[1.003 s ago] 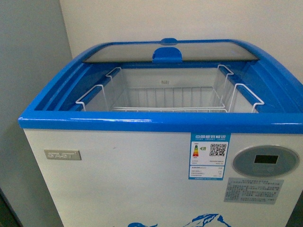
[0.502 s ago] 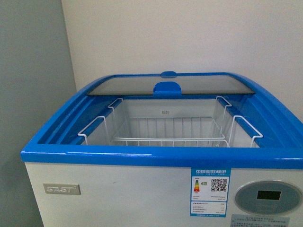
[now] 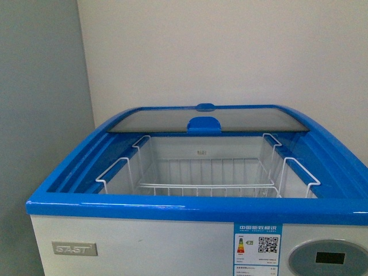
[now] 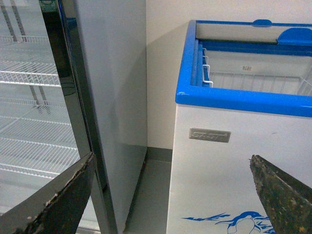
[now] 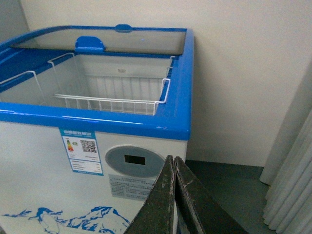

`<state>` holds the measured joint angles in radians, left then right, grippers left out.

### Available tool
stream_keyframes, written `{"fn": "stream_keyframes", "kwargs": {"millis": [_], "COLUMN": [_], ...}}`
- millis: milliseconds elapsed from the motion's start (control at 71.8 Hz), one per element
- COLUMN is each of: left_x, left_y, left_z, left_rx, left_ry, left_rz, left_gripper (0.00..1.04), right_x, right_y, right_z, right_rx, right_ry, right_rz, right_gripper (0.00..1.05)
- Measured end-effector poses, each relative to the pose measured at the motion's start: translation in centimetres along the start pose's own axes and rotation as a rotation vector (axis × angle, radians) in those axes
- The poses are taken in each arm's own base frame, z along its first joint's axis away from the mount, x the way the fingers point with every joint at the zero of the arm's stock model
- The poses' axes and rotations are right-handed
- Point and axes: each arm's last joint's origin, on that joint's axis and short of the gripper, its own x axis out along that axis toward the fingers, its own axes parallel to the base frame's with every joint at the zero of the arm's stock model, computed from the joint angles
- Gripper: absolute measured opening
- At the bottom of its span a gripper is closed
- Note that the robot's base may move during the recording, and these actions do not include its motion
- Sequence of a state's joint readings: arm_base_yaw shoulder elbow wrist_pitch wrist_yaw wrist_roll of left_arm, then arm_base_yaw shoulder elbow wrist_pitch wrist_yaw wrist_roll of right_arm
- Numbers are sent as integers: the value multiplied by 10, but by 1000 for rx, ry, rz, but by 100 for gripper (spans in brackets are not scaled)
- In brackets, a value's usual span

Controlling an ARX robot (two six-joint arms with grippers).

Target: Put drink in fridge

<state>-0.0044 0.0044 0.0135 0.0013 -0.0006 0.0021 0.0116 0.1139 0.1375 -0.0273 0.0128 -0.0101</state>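
The left gripper (image 4: 170, 195) hangs with its fingers spread wide and nothing between them — beside it stands a tall glass-door cabinet (image 4: 34, 97) with wire shelves, and ahead of and slightly above it the fridge (image 3: 190, 210), whose sliding glass lid (image 3: 207, 119) is pushed to the back so the white wire basket (image 3: 204, 172) inside lies exposed and bare. The right gripper (image 5: 173, 195) has its fingers pressed together on nothing, below the fridge's front rim and near the control panel (image 5: 134, 161). No drink shows in any view — so I judge the fridge ready, with fetching and placing still to do.
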Motion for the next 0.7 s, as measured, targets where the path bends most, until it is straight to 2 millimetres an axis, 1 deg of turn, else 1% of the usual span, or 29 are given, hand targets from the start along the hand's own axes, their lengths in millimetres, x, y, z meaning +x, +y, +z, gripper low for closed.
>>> {"fn": "stream_keyframes", "kwargs": {"millis": [209, 627, 697], "left_x": [0, 0, 0], "left_y": [0, 0, 0], "left_z": [0, 0, 0], "left_rx": [0, 0, 0], "left_ry": [0, 0, 0], "left_rz": [-1, -1, 0], "left_gripper": [97, 97, 97], "right_x": [0, -1, -2], "right_y": [0, 0, 0], "right_z": [-14, -26, -25], "right_rx": [0, 0, 0], "right_ry": [5, -12, -26], "right_rz": [3, 3, 1], "right_gripper": [3, 3, 3]}}
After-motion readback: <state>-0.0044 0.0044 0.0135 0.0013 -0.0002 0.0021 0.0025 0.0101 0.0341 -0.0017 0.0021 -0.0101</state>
